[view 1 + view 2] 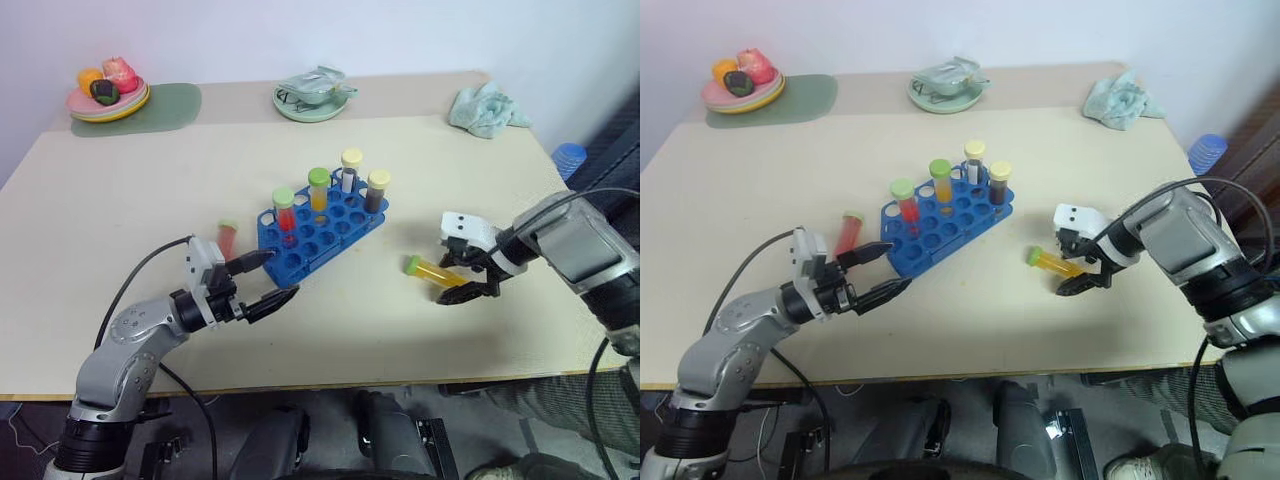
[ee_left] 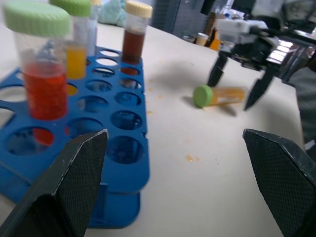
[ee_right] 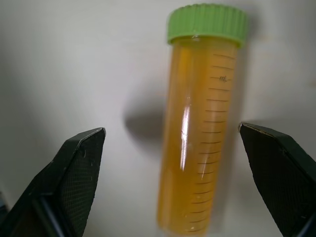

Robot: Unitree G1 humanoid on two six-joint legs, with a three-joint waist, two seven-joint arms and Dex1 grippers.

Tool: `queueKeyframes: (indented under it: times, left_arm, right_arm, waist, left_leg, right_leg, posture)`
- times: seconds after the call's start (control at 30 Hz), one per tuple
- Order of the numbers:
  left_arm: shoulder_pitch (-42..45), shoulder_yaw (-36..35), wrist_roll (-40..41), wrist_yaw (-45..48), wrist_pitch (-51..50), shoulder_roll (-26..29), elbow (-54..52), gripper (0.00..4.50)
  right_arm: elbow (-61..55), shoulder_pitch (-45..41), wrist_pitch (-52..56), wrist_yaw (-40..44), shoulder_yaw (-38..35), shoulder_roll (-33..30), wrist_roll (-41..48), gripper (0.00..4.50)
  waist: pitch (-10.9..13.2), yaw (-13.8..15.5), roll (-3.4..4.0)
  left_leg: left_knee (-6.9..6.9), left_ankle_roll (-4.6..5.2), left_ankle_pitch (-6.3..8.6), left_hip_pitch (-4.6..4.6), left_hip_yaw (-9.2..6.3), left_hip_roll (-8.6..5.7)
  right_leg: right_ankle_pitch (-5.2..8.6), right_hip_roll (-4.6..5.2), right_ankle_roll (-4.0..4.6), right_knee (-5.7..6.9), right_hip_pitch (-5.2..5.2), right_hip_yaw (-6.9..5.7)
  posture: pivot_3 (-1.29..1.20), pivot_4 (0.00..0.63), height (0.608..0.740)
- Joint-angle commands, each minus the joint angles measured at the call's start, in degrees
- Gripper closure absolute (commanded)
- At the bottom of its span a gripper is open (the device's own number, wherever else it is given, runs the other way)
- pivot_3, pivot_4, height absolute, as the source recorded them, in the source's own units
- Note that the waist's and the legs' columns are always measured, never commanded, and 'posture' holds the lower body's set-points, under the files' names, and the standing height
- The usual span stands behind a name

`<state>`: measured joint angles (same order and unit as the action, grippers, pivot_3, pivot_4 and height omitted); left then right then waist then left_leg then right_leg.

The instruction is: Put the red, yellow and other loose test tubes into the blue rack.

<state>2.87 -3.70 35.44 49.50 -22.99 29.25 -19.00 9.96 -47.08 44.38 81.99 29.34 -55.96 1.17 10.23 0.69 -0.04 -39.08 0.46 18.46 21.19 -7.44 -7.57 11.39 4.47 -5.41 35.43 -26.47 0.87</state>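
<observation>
The blue rack stands mid-table. It holds a red tube, a yellow-orange tube, a clear tube and a dark brown tube, all upright. A loose pinkish-red tube lies on the table just left of the rack. Right of the rack lies a loose yellow tube with a green cap. My right gripper points down over it, open, with the tube between its fingers and untouched. My left gripper is open and level at the rack's near corner, holding nothing.
At the back left a plate of fruit sits on a green mat. A green dish is at the back centre and a teal cloth at the back right. The table's front edge runs close below both arms.
</observation>
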Motion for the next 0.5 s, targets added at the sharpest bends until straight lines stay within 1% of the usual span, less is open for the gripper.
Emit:
queueKeyframes:
  times: [0.03, 0.13, 0.17, 0.23, 0.37, 0.5]
  left_arm:
    - [-0.94, -0.85, -0.14, -0.72, 1.39, -0.12, -2.71, 0.0]
    - [-2.02, -1.12, -0.05, -1.41, 1.44, -0.14, -3.55, 0.0]
    - [-2.34, -1.14, 0.02, -1.71, 1.38, -0.18, -3.89, 0.0]
    - [-2.84, -1.09, 0.07, -2.08, 1.33, -0.19, -4.41, 0.0]
    - [-3.03, -1.14, 0.15, -2.43, 1.31, 0.01, -4.57, 0.0]
    - [-2.77, -1.26, 0.09, -2.14, 1.39, 0.32, -4.09, 0.0]
  right_arm:
    - [5.63, -2.64, -2.08, 0.1, 2.54, 2.19, -4.07, 0.07]
    - [8.63, -3.92, -2.69, 0.17, 3.5, 4.08, -6.19, 0.07]
    - [9.15, -4.11, -3.1, 0.23, 3.62, 4.58, -6.74, 0.29]
    - [9.44, -4.14, -3.62, 0.63, 3.63, 5.21, -7.4, 0.85]
    - [8.69, -3.22, -4.12, 1.18, 3.15, 5.66, -8.65, 2.8]
    - [6.8, -1.72, -4.72, 0.2, 1.81, 5.33, -9.41, 2.8]
  waist:
    - [-0.02, -0.06, -0.02]
    - [-0.09, -0.05, -0.14]
    - [-0.11, -0.04, -0.17]
    - [-0.13, -0.01, -0.21]
    - [-0.15, 0.05, -0.21]
    - [-0.2, 0.06, -0.29]
  left_leg:
    - [0.0, 0.0, 0.0, -0.01, 0.0, 0.0]
    - [-0.01, 0.0, 0.0, -0.02, 0.0, 0.0]
    - [-0.01, 0.0, 0.0, -0.03, 0.0, 0.0]
    - [-0.02, 0.0, 0.0, -0.05, 0.0, 0.01]
    - [-0.02, 0.0, 0.0, -0.04, -0.01, 0.0]
    - [-0.01, 0.01, 0.01, -0.04, -0.01, 0.0]
  right_leg:
    - [-0.01, -0.01, 0.01, 0.0, 0.0, 0.0]
    - [-0.02, -0.01, 0.01, -0.01, 0.03, 0.0]
    - [-0.02, -0.01, 0.01, -0.01, 0.03, 0.0]
    - [-0.02, -0.01, 0.01, -0.01, 0.06, 0.0]
    - [-0.03, -0.02, 0.01, -0.02, 0.05, -0.01]
    - [-0.03, -0.02, 0.01, -0.06, 0.06, -0.01]
  posture:
    - [0.0, 0.15, 0.74]
    - [0.0, 0.15, 0.74]
    - [0.0, 0.15, 0.74]
    - [0.0, 0.15, 0.74]
    - [0.0, 0.15, 0.74]
    - [0.0, 0.15, 0.74]
